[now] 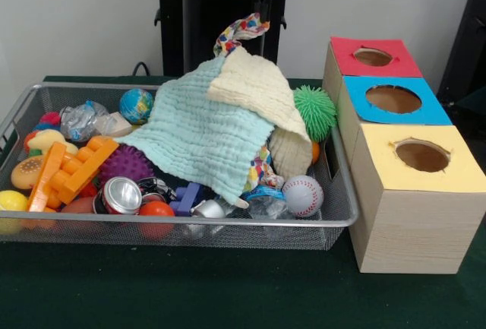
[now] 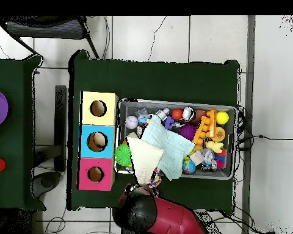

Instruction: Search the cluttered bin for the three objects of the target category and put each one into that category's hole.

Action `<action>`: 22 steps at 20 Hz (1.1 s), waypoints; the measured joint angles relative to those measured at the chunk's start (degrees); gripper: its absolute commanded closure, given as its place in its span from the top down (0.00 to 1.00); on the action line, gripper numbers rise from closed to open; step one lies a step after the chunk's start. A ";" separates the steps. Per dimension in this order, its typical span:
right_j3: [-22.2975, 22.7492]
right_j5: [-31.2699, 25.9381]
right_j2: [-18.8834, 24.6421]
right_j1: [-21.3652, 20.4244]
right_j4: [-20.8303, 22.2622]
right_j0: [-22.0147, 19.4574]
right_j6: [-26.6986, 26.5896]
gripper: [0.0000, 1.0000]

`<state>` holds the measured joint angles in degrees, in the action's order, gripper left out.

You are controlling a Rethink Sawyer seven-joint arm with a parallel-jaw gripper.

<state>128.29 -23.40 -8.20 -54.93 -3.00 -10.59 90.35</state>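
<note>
Gripper [image 1: 260, 17], jaws closed, hangs at the far edge of the worktop by a polka-dot fabric piece [image 1: 237, 33] raised above the wire bin [image 1: 343, 211], white with many-coloured dots, no readable writing anywhere.

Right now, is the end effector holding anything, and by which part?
Yes: the end effector holds a white polka-dot fabric piece by its upper end, and it hangs down onto the cream waffle cloth in the wire-mesh bin.
</note>
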 measured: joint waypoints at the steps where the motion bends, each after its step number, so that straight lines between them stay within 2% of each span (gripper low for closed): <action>1: -0.18 -0.89 -0.17 -0.42 0.00 0.09 0.00 0.00; 5: -1.66 -3.58 -0.89 -2.40 -0.02 0.61 0.00 0.00; 9: -3.49 -3.73 -1.25 -3.80 -0.55 1.01 0.00 0.00; 17: -5.93 -3.73 -1.26 -4.68 -2.24 1.28 0.00 0.00; 22: -8.30 -4.30 -1.98 -4.69 -2.34 3.42 0.00 0.00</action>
<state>119.99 -27.70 -10.19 -59.62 -5.35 -7.17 90.35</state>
